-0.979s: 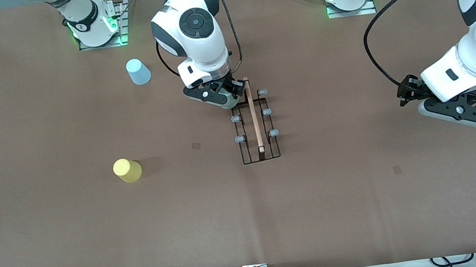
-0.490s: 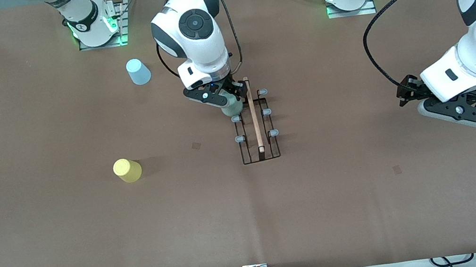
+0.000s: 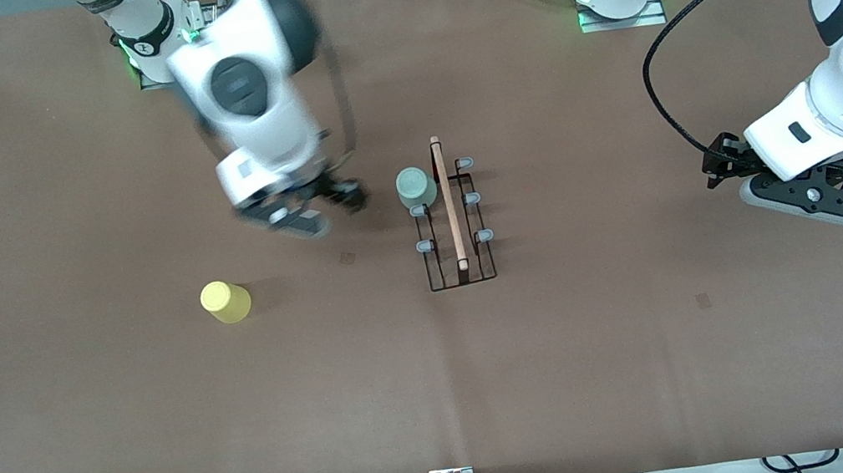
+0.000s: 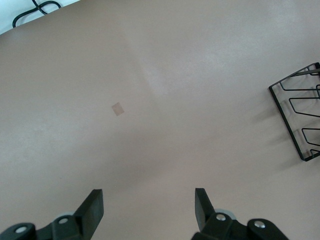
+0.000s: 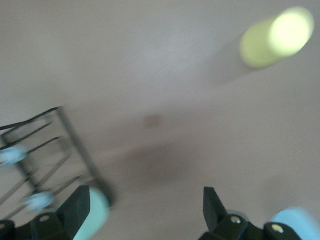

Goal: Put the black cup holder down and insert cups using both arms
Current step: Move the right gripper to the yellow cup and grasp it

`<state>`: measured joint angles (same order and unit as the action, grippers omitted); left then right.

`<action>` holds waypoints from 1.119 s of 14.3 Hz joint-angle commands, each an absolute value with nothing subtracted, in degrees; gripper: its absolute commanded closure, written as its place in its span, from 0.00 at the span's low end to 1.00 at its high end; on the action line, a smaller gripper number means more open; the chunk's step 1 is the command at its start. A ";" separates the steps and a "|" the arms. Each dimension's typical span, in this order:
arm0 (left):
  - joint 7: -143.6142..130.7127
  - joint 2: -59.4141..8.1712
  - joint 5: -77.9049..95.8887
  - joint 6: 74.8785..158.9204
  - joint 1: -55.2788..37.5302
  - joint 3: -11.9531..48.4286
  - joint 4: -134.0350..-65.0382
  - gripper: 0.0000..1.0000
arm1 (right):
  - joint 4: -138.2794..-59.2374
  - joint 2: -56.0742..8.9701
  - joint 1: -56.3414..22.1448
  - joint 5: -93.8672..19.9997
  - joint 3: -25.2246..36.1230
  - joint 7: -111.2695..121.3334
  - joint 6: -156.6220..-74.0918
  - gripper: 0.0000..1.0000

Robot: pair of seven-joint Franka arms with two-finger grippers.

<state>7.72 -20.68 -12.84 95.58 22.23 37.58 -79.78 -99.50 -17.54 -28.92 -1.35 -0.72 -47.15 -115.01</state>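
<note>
Brown and flat, the table (image 3: 662, 367) looks like smooth paper or felt, with only a few faint marks on it.

Over a bare part of it, between the yellow cup and the rack, hangs the right gripper (image 3: 303, 209). Its fingers are spread wide and hold nothing. That fits a hand that has let a cup go, and its wrist view looks toward the yellow cup (image 5: 277, 37), so my guess is that cup comes next.

The left gripper (image 3: 808, 196) hangs over the left arm's end of the table. Its black fingers (image 4: 92, 207) are wide apart and empty too. This arm waits, well away from the rack, maybe to keep out of the way.

The black cup holder (image 3: 451, 210) stands in the middle of the table. It is thin black wire bent into a long box shape, with a pale wooden stick on top for a handle. Little grey-blue caps sit on its prongs, likely soft tips so cups slide on.

The green cup (image 3: 415, 187) sits upside down on one prong on the right arm's side of the handle. It is smooth plastic, round, and narrower at one end.

The yellow cup (image 3: 225, 301) stands alone on the table, toward the right arm's end and nearer the front camera than the rack. I cannot see a blue cup from the front; the big arm may hide it.
</note>
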 commanded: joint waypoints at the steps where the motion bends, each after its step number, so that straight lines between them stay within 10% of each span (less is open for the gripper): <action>1: 7.21 -20.83 -12.04 95.10 22.32 37.97 -79.01 0.18 | -109.67 -11.96 -18.06 -1.05 -2.02 -29.51 -117.41 0.00; 8: 7.29 -20.92 -11.43 95.10 22.41 37.88 -79.01 0.18 | -121.45 -15.02 -7.56 -0.62 -2.02 -5.73 -141.91 0.00; 16: 7.29 -20.92 -11.34 95.19 22.41 37.97 -79.01 0.18 | -121.55 -21.00 -8.09 -0.62 -2.02 -3.34 -151.07 0.00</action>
<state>7.53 -20.71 -12.28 95.58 22.22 37.62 -79.79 -121.16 -19.63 -8.42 -1.09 -1.70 -4.81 -147.95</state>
